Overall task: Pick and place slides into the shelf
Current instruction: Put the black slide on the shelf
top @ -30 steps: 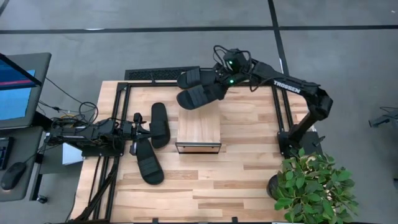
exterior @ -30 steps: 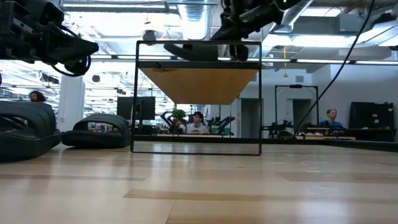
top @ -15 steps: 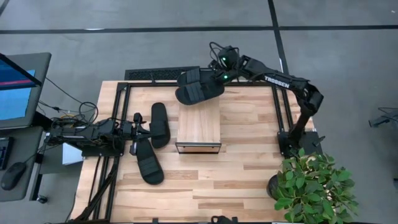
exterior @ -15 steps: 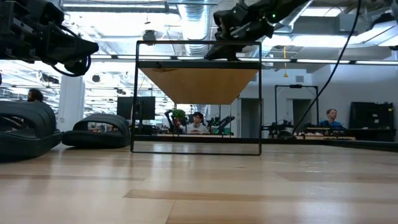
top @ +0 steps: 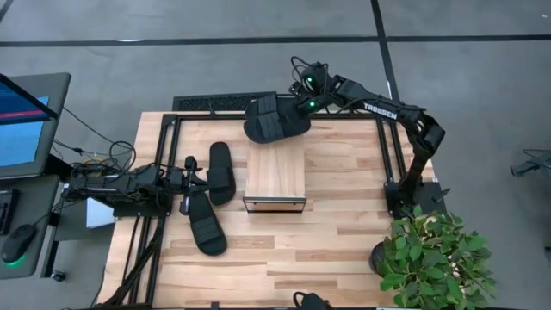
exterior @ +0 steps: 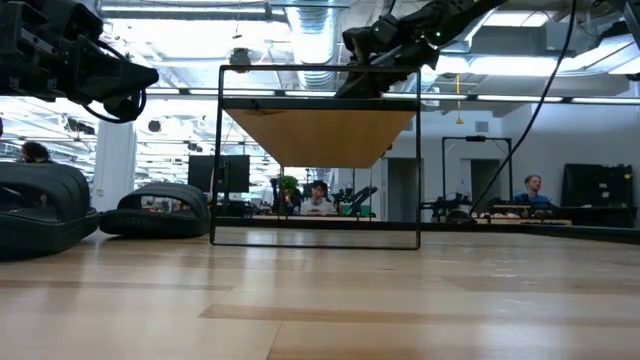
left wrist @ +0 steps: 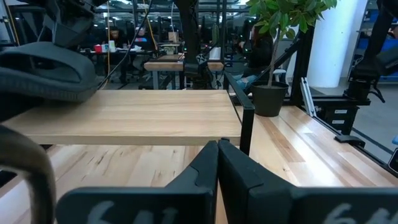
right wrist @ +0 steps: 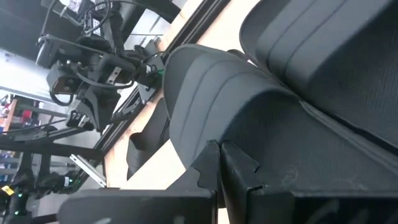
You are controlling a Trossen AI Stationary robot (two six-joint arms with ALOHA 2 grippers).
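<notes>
Your right gripper (top: pixel 297 105) hangs just behind the shelf (top: pixel 275 176), jaws shut and gripping nothing, nosed against the two slides (top: pixel 274 120) at the shelf's back edge; nudge them squarely on, while your closed left gripper (top: pixel 191 182) waits left of the shelf

Robotics lab; workbenches (exterior: pixel 520 215), ceiling ducts (exterior: pixel 300 40)

Matte black ribbed slides (top: pixel 275 120), light plank-grain shelf (top: pixel 275 175) with dark frame.
</notes>
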